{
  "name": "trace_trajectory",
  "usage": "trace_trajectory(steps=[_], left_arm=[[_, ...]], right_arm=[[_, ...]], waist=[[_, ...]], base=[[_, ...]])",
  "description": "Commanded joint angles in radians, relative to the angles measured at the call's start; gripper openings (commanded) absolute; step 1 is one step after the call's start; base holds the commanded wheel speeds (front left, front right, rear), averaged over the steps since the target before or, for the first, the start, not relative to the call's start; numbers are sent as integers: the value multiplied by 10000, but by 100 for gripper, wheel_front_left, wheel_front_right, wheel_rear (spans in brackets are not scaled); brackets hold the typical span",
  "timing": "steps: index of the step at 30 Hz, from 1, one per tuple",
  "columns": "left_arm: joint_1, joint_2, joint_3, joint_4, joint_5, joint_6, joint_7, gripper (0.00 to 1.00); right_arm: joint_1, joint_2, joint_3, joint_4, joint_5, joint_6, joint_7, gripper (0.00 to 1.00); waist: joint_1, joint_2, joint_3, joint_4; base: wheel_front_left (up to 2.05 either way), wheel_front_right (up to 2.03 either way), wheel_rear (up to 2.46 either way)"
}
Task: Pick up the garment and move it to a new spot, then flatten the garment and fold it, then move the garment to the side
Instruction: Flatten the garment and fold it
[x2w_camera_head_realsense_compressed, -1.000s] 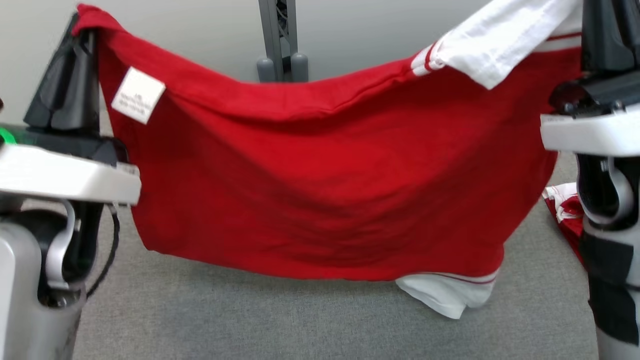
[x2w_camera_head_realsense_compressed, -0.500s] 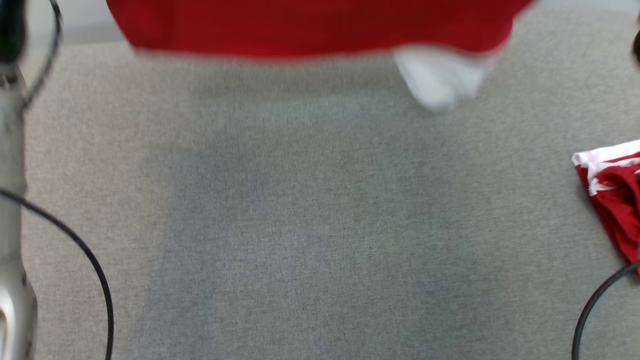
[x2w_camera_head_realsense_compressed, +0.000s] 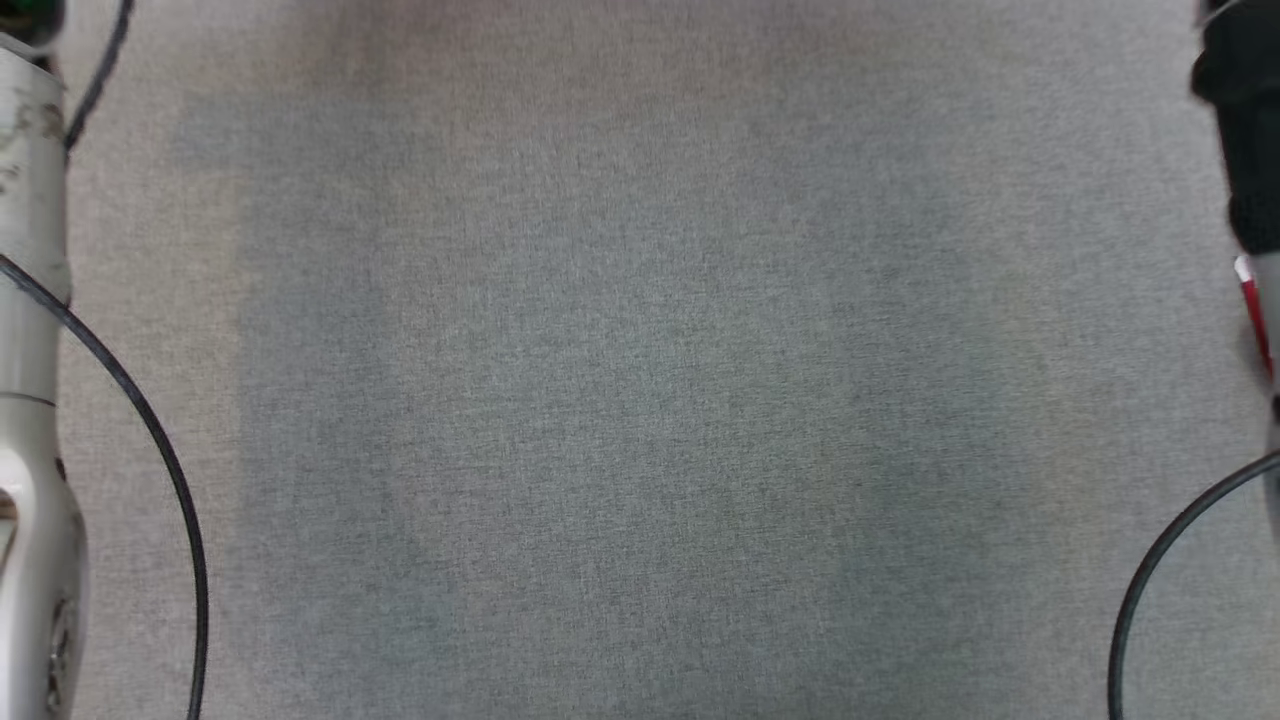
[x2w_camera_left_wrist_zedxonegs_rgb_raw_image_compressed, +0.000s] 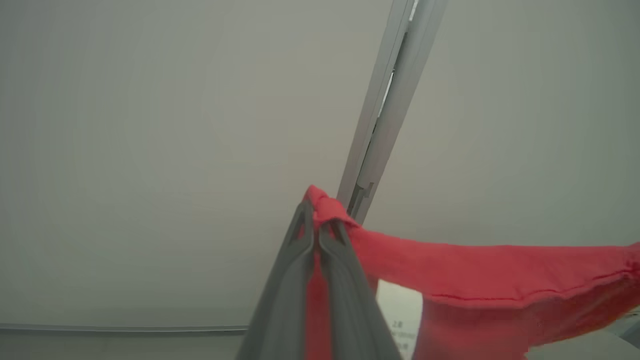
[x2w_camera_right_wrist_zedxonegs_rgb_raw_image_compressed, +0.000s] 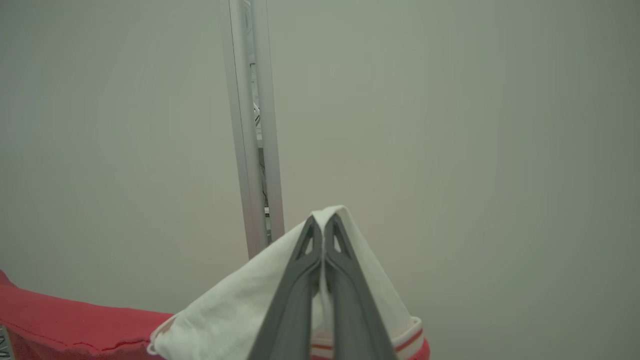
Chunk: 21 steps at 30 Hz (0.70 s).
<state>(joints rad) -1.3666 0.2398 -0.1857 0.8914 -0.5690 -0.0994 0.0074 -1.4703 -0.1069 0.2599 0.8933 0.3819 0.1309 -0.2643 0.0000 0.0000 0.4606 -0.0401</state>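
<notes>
— Garment (x2w_camera_left_wrist_zedxonegs_rgb_raw_image_compressed: 475, 280) gripped at both ends! The left end effector (x2w_camera_left_wrist_zedxonegs_rgb_raw_image_compressed: 317, 220) has its fingers pressed together on a red corner, and a nub of cloth pokes past the tips.
— And the right end effector (x2w_camera_right_wrist_zedxonegs_rgb_raw_image_compressed: 323, 222)?
— Same story: closed tight on the white sleeve (x2w_camera_right_wrist_zedxonegs_rgb_raw_image_compressed: 225, 310), which drapes down either side of the fingers. The cuff shows red stripes just right of them in that view.
— Where does the cloth run from there?
— From the left grip the red edge heads off to the right of the left wrist view, sagging a touch. A white tag (x2w_camera_left_wrist_zedxonegs_rgb_raw_image_compressed: 400, 320) hangs under it, close to the fingers. In the right wrist view the red body trails away to the lower left, below the sleeve.
— Clear of the table, then?
— It's held up in front of a pale wall (x2w_camera_left_wrist_zedxonegs_rgb_raw_image_compressed: 150, 125), with a grey post (x2w_camera_right_wrist_zedxonegs_rgb_raw_image_compressed: 252, 125) standing behind both grips. Whether the lower hem touches anything, I cannot tell.
— Head view?
— Looking straight down on the grey table (x2w_camera_head_realsense_compressed: 640, 400). A pale forearm (x2w_camera_head_realsense_compressed: 30, 300) sits at the left edge with a black cable (x2w_camera_head_realsense_compressed: 152, 420) curving beside it. The dark right arm (x2w_camera_head_realsense_compressed: 1240, 150) is at the upper right. A sliver of red and white (x2w_camera_head_realsense_compressed: 1255, 300) peeks in at the right edge, too small to make out.
</notes>
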Motion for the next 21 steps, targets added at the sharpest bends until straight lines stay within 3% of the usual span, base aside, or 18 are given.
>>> trace_trajectory(steps=[1, 7, 14, 18, 21], left_arm=[[144, 11, 16, 206, -150, -81, -197, 0], [1565, -240, -406, 467, -239, -288, -1344, 0], [4143, -276, -806, -449, -385, -312, -2298, 0], [6193, -179, -802, -1740, -495, -270, -2536, 0], [8223, 26, -751, -3369, -533, 153, -2529, 0]], right_arm=[[338, -24, 166, 37, 224, -4, -15, 0], [2260, -156, 707, -874, 1740, -4, -16, 0], [5485, -466, 877, -2756, 2879, -3, -16, 0], [7858, -601, 730, -3896, 3373, -3, -16, 0], [9983, -765, 475, -4753, 3608, -3, 58, 0]], waist=[[0, 0, 168, 36], [0, 0, -74, 122], [0, 0, -867, 116], [0, 0, -1448, 116], [0, 0, -1926, 57]], base=[[0, 0, 0], [0, 0, 0], [0, 0, 0], [0, 0, 0], [0, 0, 0]])
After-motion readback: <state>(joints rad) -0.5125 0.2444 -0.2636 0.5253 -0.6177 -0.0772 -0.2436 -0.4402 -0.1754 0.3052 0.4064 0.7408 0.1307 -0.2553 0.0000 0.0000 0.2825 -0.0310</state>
